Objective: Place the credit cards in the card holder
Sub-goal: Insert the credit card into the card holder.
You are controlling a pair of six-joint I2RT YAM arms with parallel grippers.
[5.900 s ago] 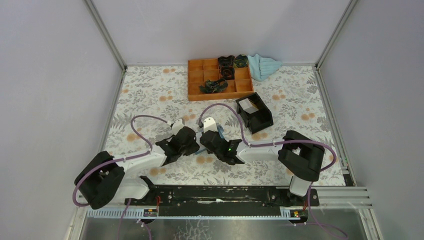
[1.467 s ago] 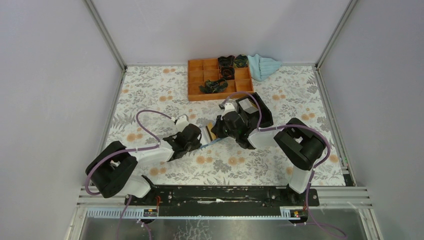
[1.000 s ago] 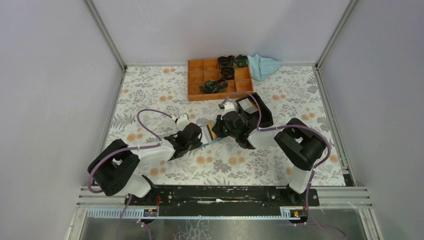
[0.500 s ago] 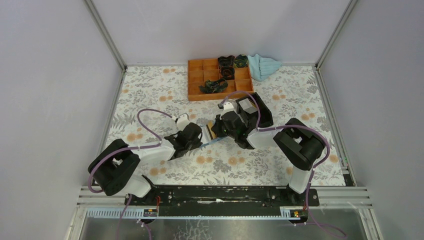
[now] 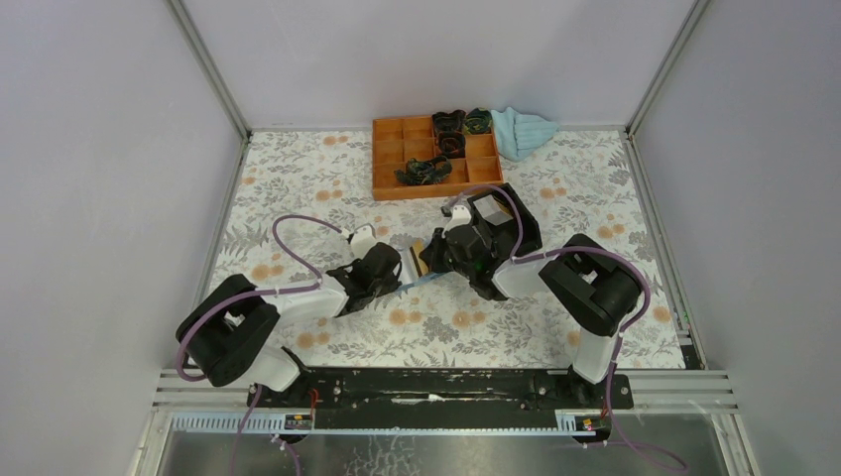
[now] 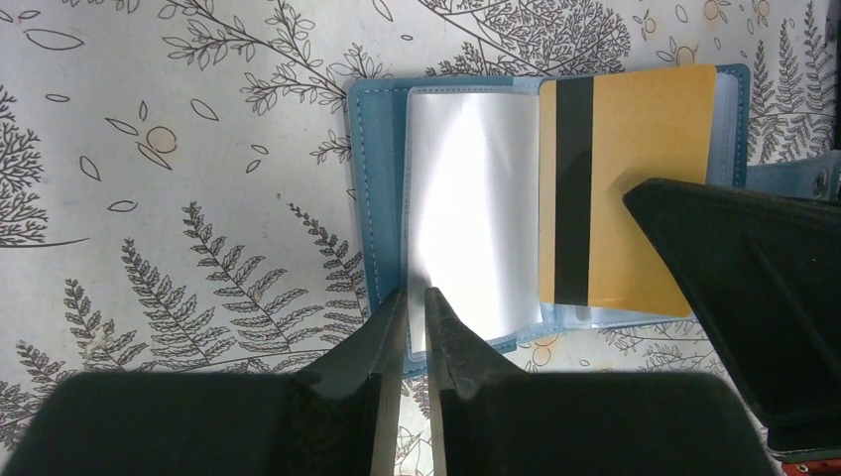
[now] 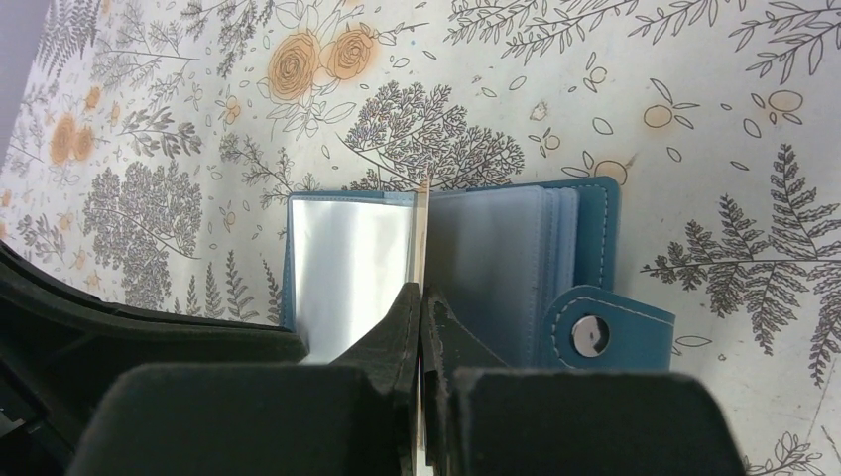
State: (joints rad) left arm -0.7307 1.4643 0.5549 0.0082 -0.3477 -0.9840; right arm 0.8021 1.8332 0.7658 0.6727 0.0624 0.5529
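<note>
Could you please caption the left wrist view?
Right claw holds a tan-orange card over the open blue card holder, left claw at its near edge.

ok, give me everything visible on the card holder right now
The card holder is a teal-blue, leather-look case with a stitched border. It lies open flat on the floral table, showing glossy clear plastic sleeves. A strap with a metal snap sticks out from one side. The left gripper, nearly closed, appears to pinch a sleeve at the near edge. A tan-orange credit card with a black stripe, held by the shut right gripper, sits over the other half. Whether it is in a sleeve is unclear.
</note>
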